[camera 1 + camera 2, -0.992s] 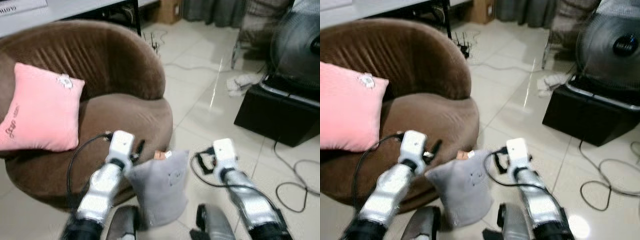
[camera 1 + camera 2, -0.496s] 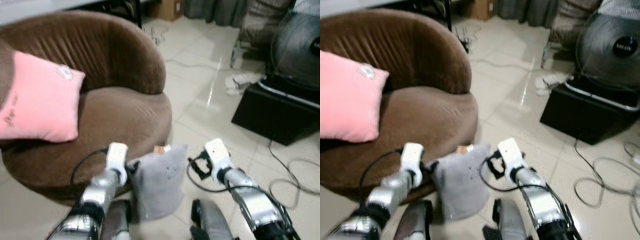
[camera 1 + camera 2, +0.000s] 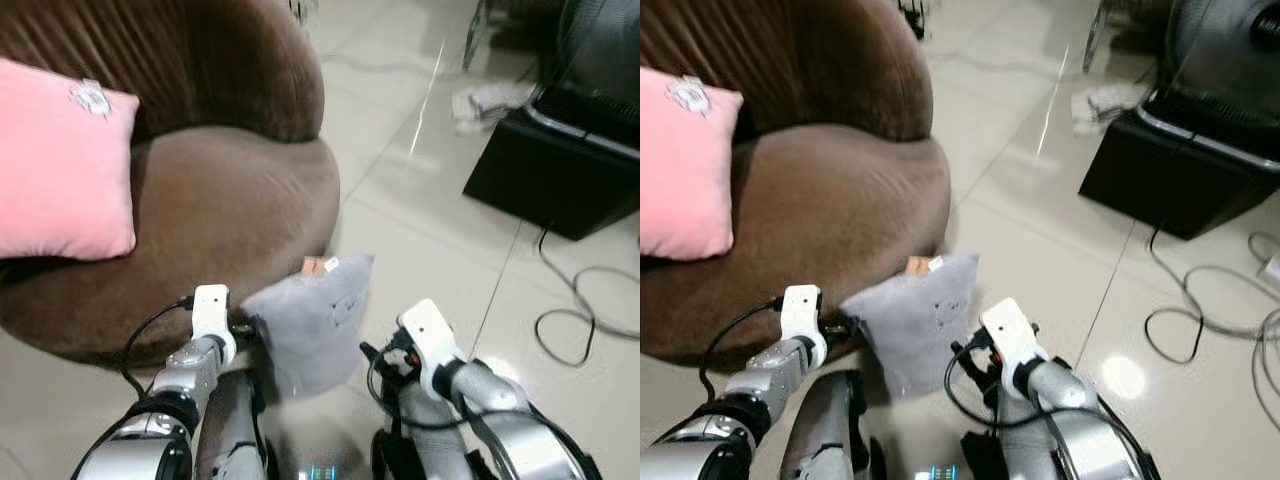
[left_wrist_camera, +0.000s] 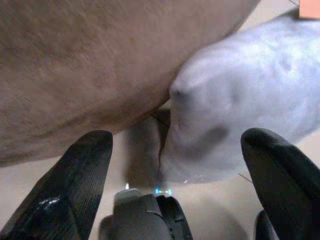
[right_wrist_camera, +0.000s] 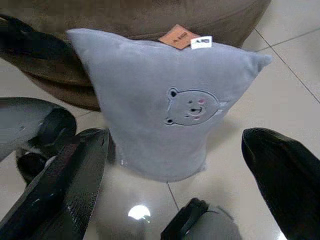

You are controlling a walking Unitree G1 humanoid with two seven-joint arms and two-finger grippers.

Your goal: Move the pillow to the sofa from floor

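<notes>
A grey pillow [image 3: 315,322] with a small bear face stands on the tiled floor, leaning against the front of the brown round sofa [image 3: 230,190]. My left gripper [image 4: 175,139] is open at the pillow's left corner, close to the sofa's base. On the other side my right gripper [image 5: 175,136] is open too, facing the pillow's [image 5: 170,105] front at a short distance. Neither one touches the pillow. In the head views, my left wrist [image 3: 210,312] and right wrist [image 3: 426,336] flank the pillow low over the floor.
A pink pillow [image 3: 60,165] rests against the sofa's back on the left. A black box [image 3: 550,180] with a fan on it stands at the right. Cables [image 3: 580,315] trail over the tiles near it, and a white cloth [image 3: 490,100] lies behind.
The camera has tilted down and moved closer. Both arms have lowered to either side of the grey pillow, which stays where it was on the floor.
</notes>
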